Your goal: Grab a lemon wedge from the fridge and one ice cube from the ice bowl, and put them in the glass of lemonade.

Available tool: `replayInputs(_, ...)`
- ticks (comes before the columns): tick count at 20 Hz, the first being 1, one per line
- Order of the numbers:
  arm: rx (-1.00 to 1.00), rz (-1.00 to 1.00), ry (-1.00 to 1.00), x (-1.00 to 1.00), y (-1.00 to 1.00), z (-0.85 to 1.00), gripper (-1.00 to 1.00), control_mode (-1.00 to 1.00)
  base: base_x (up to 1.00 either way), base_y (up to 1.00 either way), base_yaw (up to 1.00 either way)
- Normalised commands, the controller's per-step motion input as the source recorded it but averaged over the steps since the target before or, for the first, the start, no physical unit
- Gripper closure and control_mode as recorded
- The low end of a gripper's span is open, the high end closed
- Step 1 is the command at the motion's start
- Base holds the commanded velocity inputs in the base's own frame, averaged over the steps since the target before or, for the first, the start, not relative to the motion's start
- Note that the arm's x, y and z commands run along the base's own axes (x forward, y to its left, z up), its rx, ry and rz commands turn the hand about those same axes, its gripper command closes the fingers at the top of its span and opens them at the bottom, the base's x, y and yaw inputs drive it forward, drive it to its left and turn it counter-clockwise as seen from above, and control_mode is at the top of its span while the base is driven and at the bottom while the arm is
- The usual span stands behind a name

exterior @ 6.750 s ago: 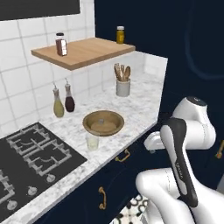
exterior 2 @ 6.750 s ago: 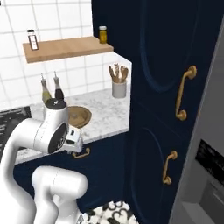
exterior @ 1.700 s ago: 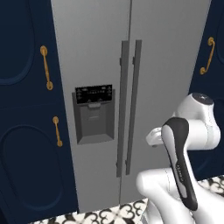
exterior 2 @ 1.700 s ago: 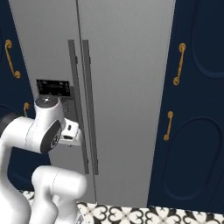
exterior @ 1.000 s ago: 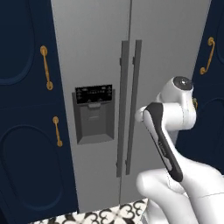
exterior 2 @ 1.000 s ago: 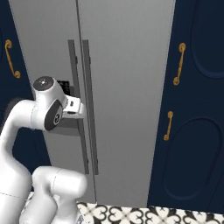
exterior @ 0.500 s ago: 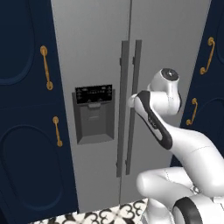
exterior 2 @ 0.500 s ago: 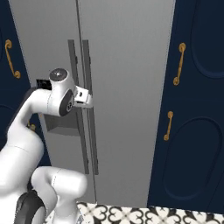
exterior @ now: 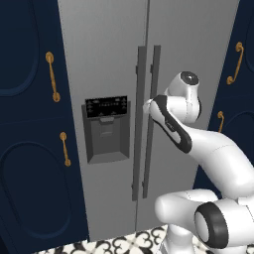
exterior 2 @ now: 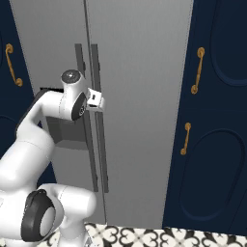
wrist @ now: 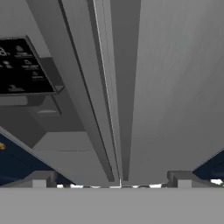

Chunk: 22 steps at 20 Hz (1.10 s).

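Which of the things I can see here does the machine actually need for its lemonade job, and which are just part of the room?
Needed for the job:
- the fridge, doors shut
- its bar handles
- the claw, open, close to the handles

Just part of the room:
- the dispenser panel
- the navy cabinets
- the gold handles
- the patterned floor

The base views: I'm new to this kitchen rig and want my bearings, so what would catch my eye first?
The tall grey fridge fills the middle, both doors shut, with two dark bar handles at its centre seam and a black dispenser panel on its left door. The white arm reaches up toward those handles, its open hand facing them close up. Navy cabinets with gold handles flank the fridge.
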Motion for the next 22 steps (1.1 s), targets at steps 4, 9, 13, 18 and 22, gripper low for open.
replayInputs(4,-0.03,-0.03,-0.04,0.13,-0.07,-0.09,-1.00,-1.00,0.00,0.00,0.00)
replayInputs(9,-0.02,-0.04,0.00,0.31,-0.07,-0.24,-1.00,-1.00,0.00,0.00,0.00)
replayInputs(13,-0.06,0.00,0.00,0.62,0.00,-0.20,-1.00,-1.00,0.00,0.00,0.00)
replayInputs(18,0.00,0.00,0.00,0.64,0.00,-0.26,-1.00,-1.00,0.00,0.00,0.00)
replayInputs(22,0.00,0.00,0.03,0.68,0.00,-0.20,-1.00,-1.00,0.00,0.00,0.00)
